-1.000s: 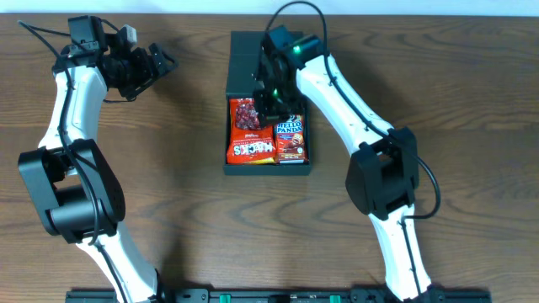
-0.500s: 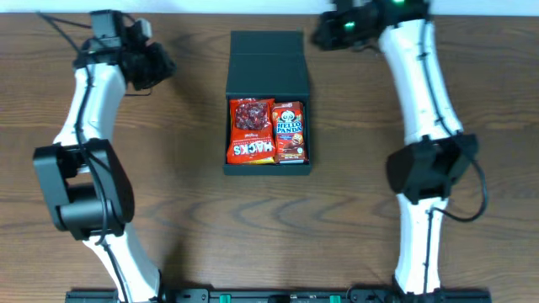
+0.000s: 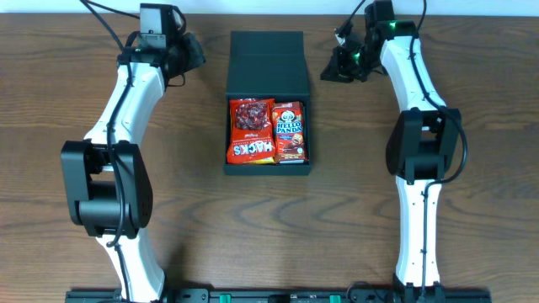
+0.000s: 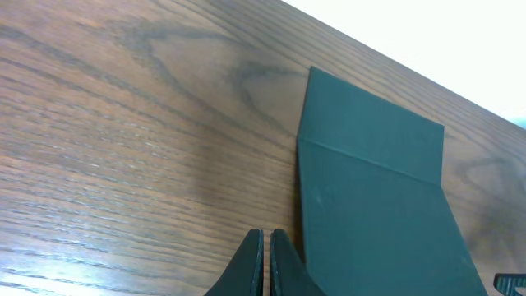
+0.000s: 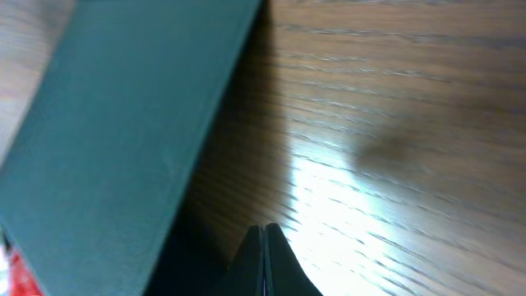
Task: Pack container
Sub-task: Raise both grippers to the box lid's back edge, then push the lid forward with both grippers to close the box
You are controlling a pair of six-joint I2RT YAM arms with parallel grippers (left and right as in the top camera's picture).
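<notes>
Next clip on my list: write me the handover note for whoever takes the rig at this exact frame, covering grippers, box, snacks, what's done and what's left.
Left gripper: shut, empty, beside the left edge of the lid.
Right gripper: shut, empty, off the lid's right edge.
Container: middle of the table, lid lying open and flat on the far side.
Inside: red Hacks packet on the left, Hello Panda packet on the right, side by side.
Done: two snacks packed.
Left: most likely closing the lid; no loose snacks are in view.
</notes>
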